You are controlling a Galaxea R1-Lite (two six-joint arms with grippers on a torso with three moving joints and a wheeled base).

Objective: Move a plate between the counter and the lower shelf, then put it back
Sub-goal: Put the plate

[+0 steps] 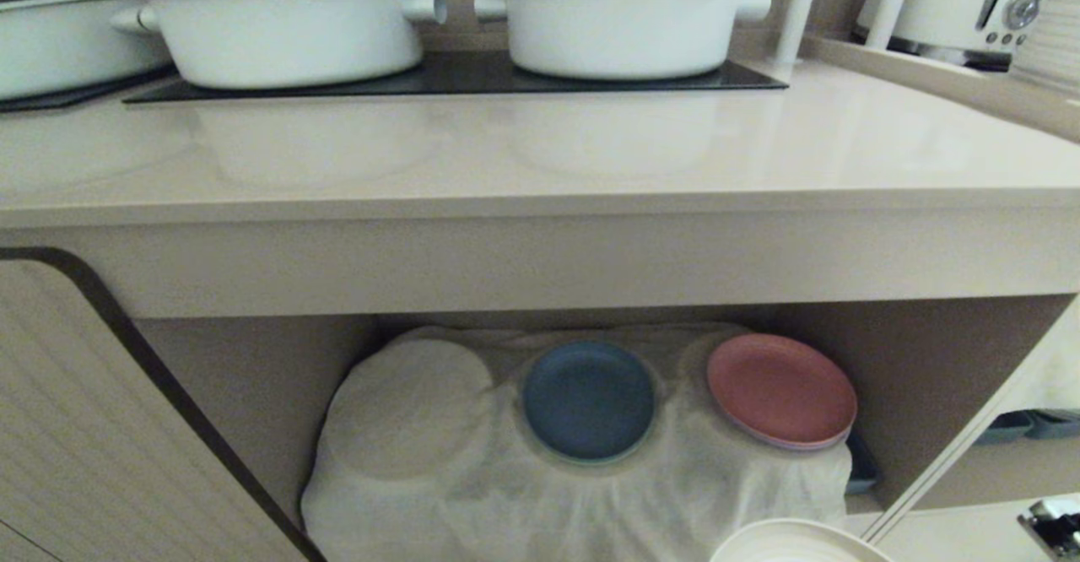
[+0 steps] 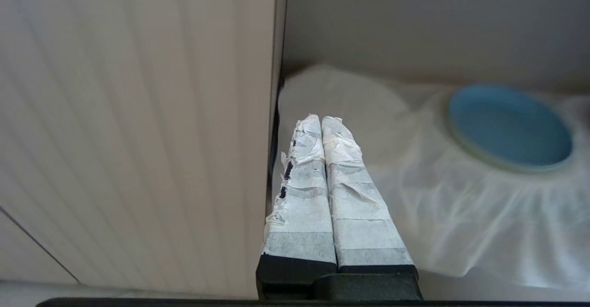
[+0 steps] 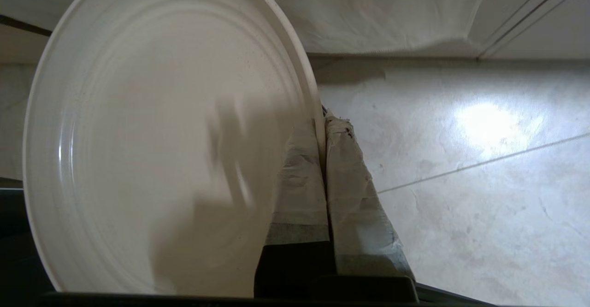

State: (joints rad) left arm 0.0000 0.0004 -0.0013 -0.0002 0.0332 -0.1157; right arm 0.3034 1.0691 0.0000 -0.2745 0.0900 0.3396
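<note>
Gripping the plate [image 3: 156, 150] by its rim, my right fingers [image 3: 322, 136] are clamped on it, below the shelf [image 1: 591, 494] mouth. Left fingers [image 2: 321, 127] closed, idle. Transfer step underway; next needs lifting toward the desk [image 1: 540, 174].

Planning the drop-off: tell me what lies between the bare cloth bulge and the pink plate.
The blue plate sits between cloth bulge and pink plate, per head view.

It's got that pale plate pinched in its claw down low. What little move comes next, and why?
Probably carry the plate forward onto the bare cloth bulge on the lower shelf: the right claw grips its rim, and the blue plate and pink plate fill the others.
</note>
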